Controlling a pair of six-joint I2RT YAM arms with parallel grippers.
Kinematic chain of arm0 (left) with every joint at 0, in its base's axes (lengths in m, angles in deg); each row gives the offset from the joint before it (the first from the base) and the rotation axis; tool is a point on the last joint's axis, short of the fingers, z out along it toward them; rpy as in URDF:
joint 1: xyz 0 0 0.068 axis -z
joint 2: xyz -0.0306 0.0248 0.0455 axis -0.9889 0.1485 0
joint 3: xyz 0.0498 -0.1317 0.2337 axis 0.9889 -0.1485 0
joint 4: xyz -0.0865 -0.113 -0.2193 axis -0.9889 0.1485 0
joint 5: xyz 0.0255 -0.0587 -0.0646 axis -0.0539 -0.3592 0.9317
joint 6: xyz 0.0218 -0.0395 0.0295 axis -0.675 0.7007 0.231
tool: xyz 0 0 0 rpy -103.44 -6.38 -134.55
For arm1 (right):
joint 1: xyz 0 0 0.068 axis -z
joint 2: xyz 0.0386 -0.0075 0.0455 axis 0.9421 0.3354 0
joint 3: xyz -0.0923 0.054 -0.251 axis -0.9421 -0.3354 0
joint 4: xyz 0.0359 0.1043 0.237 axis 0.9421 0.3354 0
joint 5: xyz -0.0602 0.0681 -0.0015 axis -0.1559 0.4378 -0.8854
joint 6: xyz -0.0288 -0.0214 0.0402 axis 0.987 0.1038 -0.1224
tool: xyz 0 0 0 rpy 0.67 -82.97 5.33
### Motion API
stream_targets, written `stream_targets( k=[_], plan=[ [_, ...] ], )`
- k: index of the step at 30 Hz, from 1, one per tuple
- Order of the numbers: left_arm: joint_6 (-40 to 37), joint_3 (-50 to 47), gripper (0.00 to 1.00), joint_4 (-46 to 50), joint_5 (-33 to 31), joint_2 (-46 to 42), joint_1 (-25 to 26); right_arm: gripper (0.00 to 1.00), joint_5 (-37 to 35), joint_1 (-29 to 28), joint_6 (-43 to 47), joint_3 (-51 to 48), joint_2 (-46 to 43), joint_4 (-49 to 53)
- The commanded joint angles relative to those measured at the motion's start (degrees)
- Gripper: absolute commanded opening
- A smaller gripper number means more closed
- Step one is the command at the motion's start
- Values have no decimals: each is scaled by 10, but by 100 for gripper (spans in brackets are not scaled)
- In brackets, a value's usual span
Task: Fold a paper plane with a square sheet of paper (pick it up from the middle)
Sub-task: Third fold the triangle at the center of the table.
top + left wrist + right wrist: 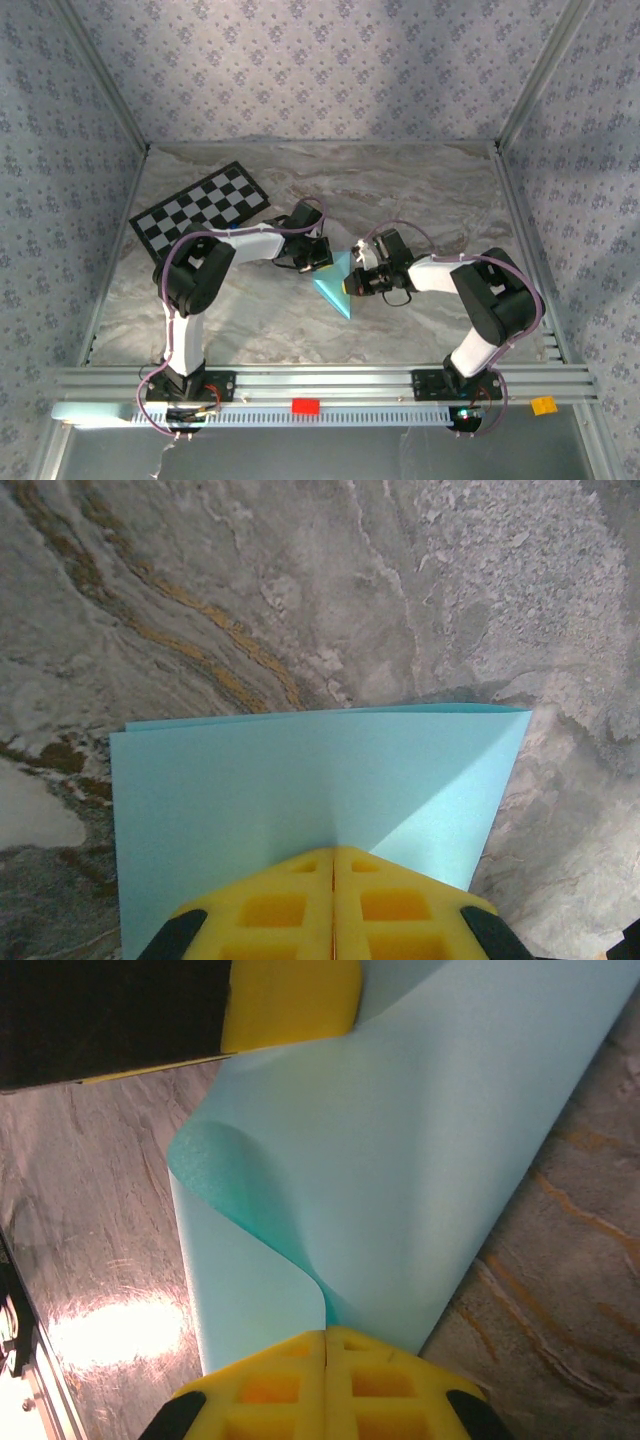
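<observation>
The square sheet of paper (335,284), light sky-blue, hangs between both grippers at the middle of the table and reads as a folded triangle pointing toward the near edge. My left gripper (318,256) pinches its far-left side. In the left wrist view the yellow fingertips (333,855) are shut on the doubled sheet (300,790), which spreads flat ahead of them. My right gripper (356,283) grips the right side. Its jaws (326,1338) are shut on the sheet (420,1160), where one layer curls over in a loop. The left gripper's yellow finger (290,1000) shows at the top.
A black-and-white checkerboard card (200,208) lies at the back left of the marble table (420,190). A red block (305,405) and an orange block (543,405) sit on the front rail. Patterned walls close in the sides and back.
</observation>
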Motion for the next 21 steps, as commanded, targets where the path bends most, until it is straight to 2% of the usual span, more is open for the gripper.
stream_targets(
  k=[1, 21],
  plan=[
    [-6, 7, 7, 28, -11, 16, 5, 0, -7, -3, 13, 14, 1, 13],
    [-6, 7, 7, 30, -12, 12, 5, 0, -14, -11, 12, 15, 7, 19]
  ],
)
